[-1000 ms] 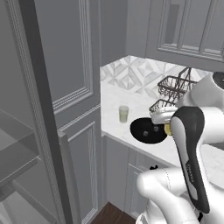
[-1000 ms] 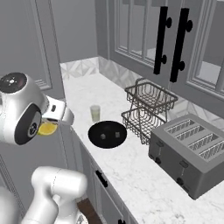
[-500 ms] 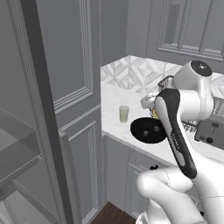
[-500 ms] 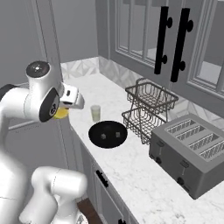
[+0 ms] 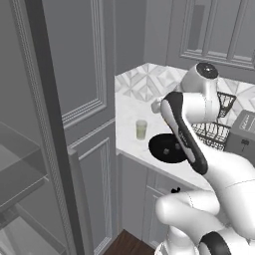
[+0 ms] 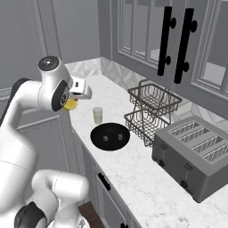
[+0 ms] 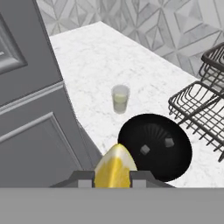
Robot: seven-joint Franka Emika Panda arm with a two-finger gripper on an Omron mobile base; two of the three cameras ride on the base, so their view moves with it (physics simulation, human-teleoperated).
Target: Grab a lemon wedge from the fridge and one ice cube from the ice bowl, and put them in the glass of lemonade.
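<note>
My gripper (image 7: 112,175) is shut on the lemon wedge (image 7: 114,166), a bright yellow piece that sticks up between the finger tips. In the right base view the lemon wedge (image 6: 69,105) hangs under the hand, above the counter's left end. The glass of lemonade (image 7: 120,99) (image 6: 97,115) (image 5: 141,129) stands upright on the white counter, ahead of the gripper. Just beside it sits the black ice bowl (image 7: 148,131) (image 6: 111,130) (image 5: 159,147) with two ice cubes (image 7: 168,141) inside. The fridge (image 5: 30,169) stands open at the left, its glass shelves showing.
A two-tier dark wire basket (image 6: 149,109) (image 7: 205,105) stands behind the bowl, and a grey toaster (image 6: 196,153) farther right. Upper cabinets with black handles (image 6: 176,44) hang above. A tall paneled cabinet (image 7: 26,87) borders the counter's left end.
The arm has swung up and to the right from beside the tall cabinet toward the counter, with the lemon wedge still in the gripper. Glass and bowl have not moved.
</note>
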